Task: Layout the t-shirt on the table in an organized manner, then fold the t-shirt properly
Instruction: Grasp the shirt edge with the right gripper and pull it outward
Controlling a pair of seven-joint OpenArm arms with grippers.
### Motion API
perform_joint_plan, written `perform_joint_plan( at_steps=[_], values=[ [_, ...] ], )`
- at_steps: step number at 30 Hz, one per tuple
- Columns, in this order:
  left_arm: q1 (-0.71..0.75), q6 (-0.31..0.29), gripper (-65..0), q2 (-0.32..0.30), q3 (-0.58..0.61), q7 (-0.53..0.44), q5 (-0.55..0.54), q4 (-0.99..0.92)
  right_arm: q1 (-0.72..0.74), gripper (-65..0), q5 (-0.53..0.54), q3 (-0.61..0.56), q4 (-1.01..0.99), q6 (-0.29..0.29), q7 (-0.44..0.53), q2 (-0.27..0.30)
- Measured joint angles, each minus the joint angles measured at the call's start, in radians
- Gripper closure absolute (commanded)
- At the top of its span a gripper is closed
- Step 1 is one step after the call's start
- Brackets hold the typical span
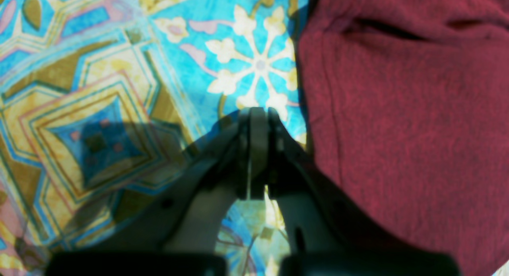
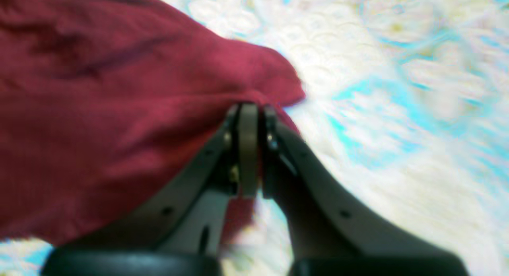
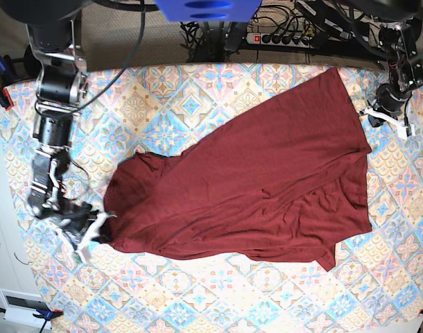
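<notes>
- T-shirt [image 3: 253, 187]: spread roughly across the middle of the worktop [image 3: 163, 83], lying at a slant, rumpled, with loose folds along its near edge and one layer lapping over another on the side by the left arm.
- Right gripper [image 2: 250, 109]: at the t-shirt's edge, on the base view's left; fingers [image 2: 247, 148] pressed together with a tip of maroon cloth caught between them, more of it bunched behind.
- Left gripper [image 1: 258, 111]: off the t-shirt, beside its edge over bare patterned worktop; fingers [image 1: 256, 148] together, nothing between them.
- Done, by the look of it: garment opened out and mostly flat, though crooked and wrinkled; sleeves not clearly laid out.
- Left, judging from this: pulling the held edge out to straighten the shape, smoothing the creases, squaring the t-shirt to the worktop, then all of the folding, none of which shows yet.
- Overall: early, inside the laying-out stage.
</notes>
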Motion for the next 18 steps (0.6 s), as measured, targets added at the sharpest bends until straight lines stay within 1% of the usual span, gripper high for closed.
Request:
perform_joint_plan(
  at_steps=[1, 3, 5, 8, 10, 13, 15, 16, 18],
  values=[
    [0.000, 0.000, 0.0, -0.001, 0.000, -0.001, -0.001, 0.000, 0.012, -0.7, 0.000, -0.002, -0.033, -0.001, 0.011, -0.022],
    [0.002, -0.003, 0.0, -0.004, 0.000, 0.005, -0.003, 0.000, 0.029, -0.7, -0.006, -0.020, -0.087, 0.001, 0.065, -0.052],
    [0.001, -0.003, 0.0, -0.005, 0.000, 0.005, -0.003, 0.000, 0.056, -0.7, -0.064, -0.061, -0.132, 0.000, 0.117, -0.065],
    [0.000, -0.003, 0.0, -0.003, 0.000, 0.006, -0.002, 0.000, 0.089, -1.4, -0.146, -0.094, -0.168, 0.000, 0.232, -0.074],
    [0.000, -0.003, 0.0, -0.003, 0.000, 0.004, -0.003, 0.000, 0.095, -6.4, -0.176, -0.096, -0.169, 0.000, 0.279, -0.090],
    [0.000, -0.003, 0.0, -0.002, 0.000, 0.004, 0.000, 0.000, 0.093, -16.4, -0.216, -0.091, -0.166, -0.006, 0.278, -0.134],
    [0.000, -0.003, 0.0, -0.002, 0.000, 0.005, 0.000, 0.000, 0.086, -21.9, -0.211, -0.095, -0.166, 0.002, 0.280, -0.154],
    [0.000, -0.003, 0.0, -0.003, 0.000, 0.004, -0.002, 0.000, 0.085, -24.2, -0.211, -0.096, -0.164, 0.012, 0.268, -0.157],
    [0.000, -0.003, 0.0, -0.003, 0.000, 0.005, -0.003, 0.000, 0.078, -26.8, -0.216, -0.097, -0.114, 0.007, 0.203, -0.151]
  ],
)
